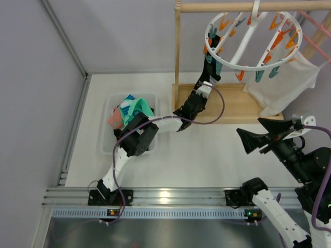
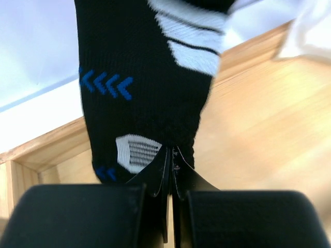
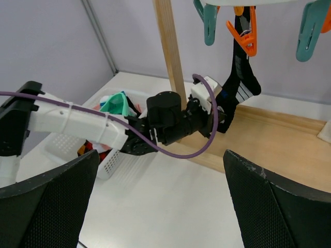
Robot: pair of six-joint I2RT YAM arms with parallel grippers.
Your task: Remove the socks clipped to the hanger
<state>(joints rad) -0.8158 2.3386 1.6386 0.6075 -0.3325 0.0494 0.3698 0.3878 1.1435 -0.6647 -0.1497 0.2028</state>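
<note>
The round white hanger (image 1: 243, 66) hangs from the wooden rail at the top right, with orange and teal pegs around its ring. One black sock with white and blue marks (image 1: 213, 54) hangs from a peg on the ring's left side; in the right wrist view it (image 3: 239, 77) hangs from an orange peg (image 3: 247, 36). My left gripper (image 2: 171, 151) is shut on this sock's lower end (image 2: 139, 67), reaching up over the wooden base (image 1: 207, 87). My right gripper (image 1: 259, 133) is open and empty, low at the right, facing the left arm.
A white basket (image 1: 105, 129) left of the stand holds mint-teal and pink socks (image 1: 133, 109). The wooden stand's base (image 1: 238, 106) and post (image 1: 177, 46) are beside the left arm. A large white cloth (image 1: 282, 85) hangs at the right on a pink hanger (image 1: 316, 27).
</note>
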